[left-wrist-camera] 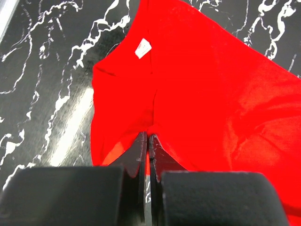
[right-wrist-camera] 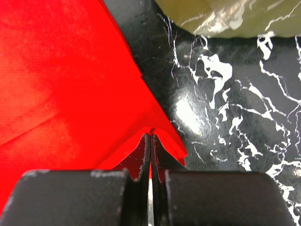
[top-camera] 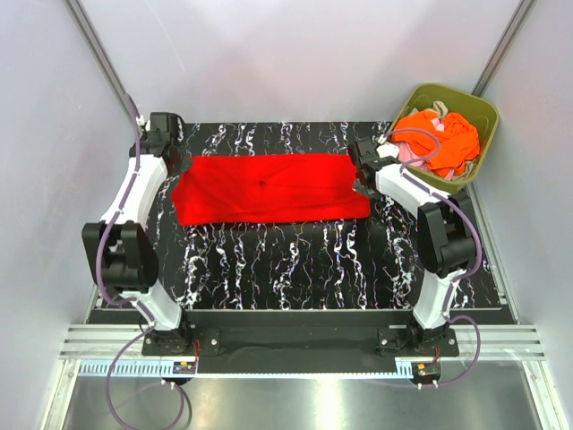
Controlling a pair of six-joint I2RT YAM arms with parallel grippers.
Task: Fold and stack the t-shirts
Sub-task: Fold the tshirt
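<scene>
A bright red t-shirt (top-camera: 269, 188) lies stretched as a wide band across the far half of the black marbled table (top-camera: 295, 264). My left gripper (top-camera: 175, 165) is shut on its left end, pinching the cloth (left-wrist-camera: 202, 84) near a white label (left-wrist-camera: 142, 48). At the shirt's right end my right gripper (top-camera: 360, 172) is shut on a corner of the red cloth (right-wrist-camera: 61, 80). Both pinches lift small peaks of fabric at the fingertips (left-wrist-camera: 141, 143) (right-wrist-camera: 143, 143). More t-shirts, orange (top-camera: 443, 139) and pale pink, sit bunched in the bin.
The olive-green bin (top-camera: 486, 112) stands at the far right corner, just beyond the right gripper; its pale wall (right-wrist-camera: 225, 19) shows in the right wrist view. Grey walls close in on the left, back and right. Both arm bases stand at the near edge.
</scene>
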